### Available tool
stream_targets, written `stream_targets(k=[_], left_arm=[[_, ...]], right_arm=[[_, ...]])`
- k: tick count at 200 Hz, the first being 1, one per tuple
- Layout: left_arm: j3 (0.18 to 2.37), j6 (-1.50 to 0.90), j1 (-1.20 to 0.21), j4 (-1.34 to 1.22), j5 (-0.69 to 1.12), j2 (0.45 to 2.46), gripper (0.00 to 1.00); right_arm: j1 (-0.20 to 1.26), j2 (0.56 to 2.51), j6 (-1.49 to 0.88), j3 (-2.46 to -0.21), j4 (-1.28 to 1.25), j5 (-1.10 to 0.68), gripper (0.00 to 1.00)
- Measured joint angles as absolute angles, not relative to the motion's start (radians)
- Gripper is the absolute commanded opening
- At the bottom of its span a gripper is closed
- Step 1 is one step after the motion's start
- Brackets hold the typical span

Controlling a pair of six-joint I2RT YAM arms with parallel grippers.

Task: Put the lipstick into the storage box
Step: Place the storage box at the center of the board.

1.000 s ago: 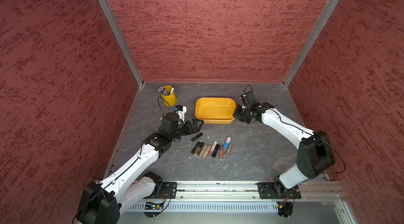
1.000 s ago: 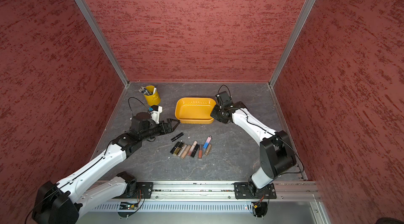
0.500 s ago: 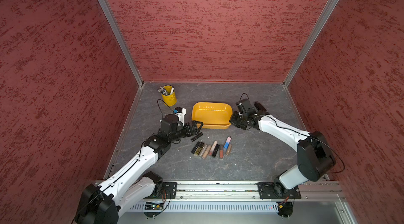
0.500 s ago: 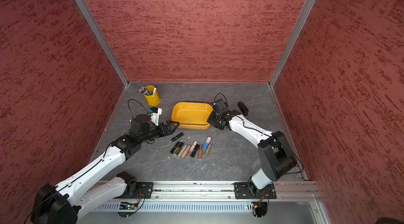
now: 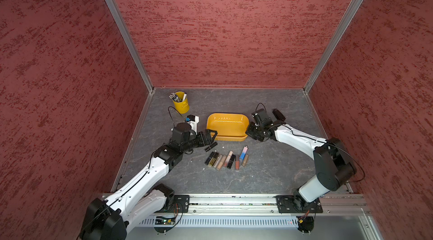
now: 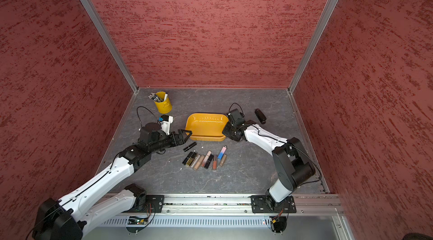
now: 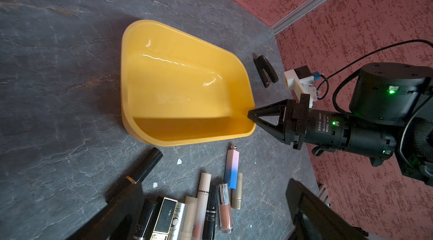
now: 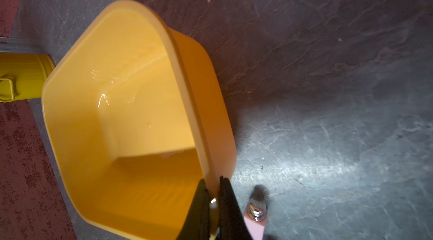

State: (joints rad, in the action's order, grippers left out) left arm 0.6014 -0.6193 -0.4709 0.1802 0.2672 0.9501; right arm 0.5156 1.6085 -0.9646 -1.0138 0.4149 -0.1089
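The yellow-orange storage box [image 5: 227, 125] [image 6: 206, 125] stands empty mid-table. My right gripper [image 5: 249, 131] [image 6: 225, 131] is shut on its rim at the right end; in the right wrist view the fingers [image 8: 225, 203] pinch the box wall [image 8: 210, 133]. Several lipsticks [image 5: 226, 159] [image 6: 203, 159] lie in a row in front of the box. One black lipstick [image 5: 210, 146] [image 6: 189, 146] [image 7: 143, 168] lies apart, just beside my left gripper [image 5: 212, 134] [image 6: 187, 133], which is open and holds nothing. In the left wrist view its fingers [image 7: 304, 203] straddle the row.
A small yellow bucket with pens [image 5: 181, 104] [image 6: 162, 104] [image 8: 23, 77] stands at the back left. A small black stapler-like thing [image 5: 278, 114] [image 6: 260, 116] [image 7: 266, 70] lies behind the right arm. A pink-and-blue tube [image 8: 256, 217] lies close to the right gripper. Red walls enclose three sides.
My right gripper, shut on the box rim, has dragged the box toward the front and a little to the left, uncovering the black thing behind my right arm. The left arm has stayed put.
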Motion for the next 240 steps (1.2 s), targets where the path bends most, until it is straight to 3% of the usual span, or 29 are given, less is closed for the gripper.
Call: stream_targets(k=[40, 90, 139, 240], left_arm=[[0.601, -0.616, -0.471, 0.181, 0.267, 0.959, 1.00], [0.600, -0.616, -0.471, 0.183, 0.266, 0.962, 1.00], [0.600, -0.616, -0.471, 0.186, 0.263, 0.962, 1.00], [0.600, -0.616, -0.472, 0.210, 0.260, 0.936, 1.00]], right_arm=[[0.516, 1.609, -0.953, -1.003, 0.413, -0.109, 0.00], [0.516, 1.623, -0.939, -0.999, 0.406, -0.110, 0.24], [0.516, 1.622, -0.921, -0.999, 0.403, -0.105, 0.40], [0.526, 1.422, -0.828, -1.003, 0.522, -0.081, 0.54]])
